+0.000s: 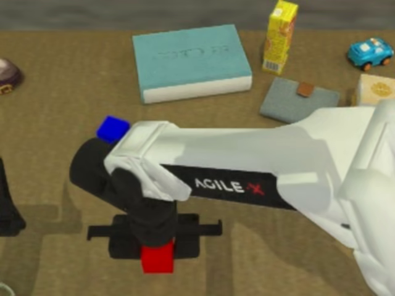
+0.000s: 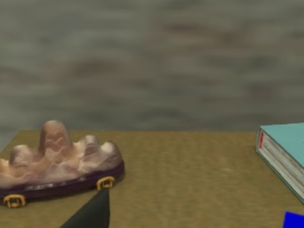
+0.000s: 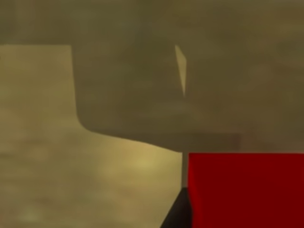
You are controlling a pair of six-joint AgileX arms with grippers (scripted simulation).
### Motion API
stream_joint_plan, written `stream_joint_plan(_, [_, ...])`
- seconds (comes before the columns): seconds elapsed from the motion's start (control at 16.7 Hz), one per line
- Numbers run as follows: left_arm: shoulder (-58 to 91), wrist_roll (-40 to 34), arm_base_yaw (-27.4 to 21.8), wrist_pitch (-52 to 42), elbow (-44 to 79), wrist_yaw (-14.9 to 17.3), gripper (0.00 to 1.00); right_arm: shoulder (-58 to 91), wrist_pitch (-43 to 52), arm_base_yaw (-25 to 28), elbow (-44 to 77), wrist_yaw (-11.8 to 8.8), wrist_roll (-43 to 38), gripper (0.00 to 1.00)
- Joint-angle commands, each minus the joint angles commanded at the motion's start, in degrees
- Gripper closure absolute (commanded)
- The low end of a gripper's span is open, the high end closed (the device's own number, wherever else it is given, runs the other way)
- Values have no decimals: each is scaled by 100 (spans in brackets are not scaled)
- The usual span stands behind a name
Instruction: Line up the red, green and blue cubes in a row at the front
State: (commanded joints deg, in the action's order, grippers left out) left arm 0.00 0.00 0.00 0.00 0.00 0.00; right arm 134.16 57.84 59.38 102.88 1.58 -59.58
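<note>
The right gripper hangs low near the table's front edge, pinching the red cube between its fingers; the blue cube sits well behind it, tucked against the arm; green is nowhere in view. A crooked release could roll the cube off the near edge; bare table lies to both sides. The left gripper idles far to one side, fingers unreadable.

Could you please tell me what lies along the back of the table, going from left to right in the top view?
Purple-based rock ornament → teal book → yellow juice carton → grey wallet → blue toy car → cream box.
</note>
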Motion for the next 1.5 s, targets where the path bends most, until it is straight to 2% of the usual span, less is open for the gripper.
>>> stream_joint_plan(0.42, [0, 0, 0, 0, 0, 0, 0, 0, 0, 0, 0, 0, 0, 2])
stream_joint_plan(1.02, [0, 0, 0, 0, 0, 0, 0, -4, 20, -5, 20, 0, 1, 0])
stream_joint_plan(1.5, [0, 0, 0, 0, 0, 0, 0, -353, 1342, 60, 984, -4, -11, 0])
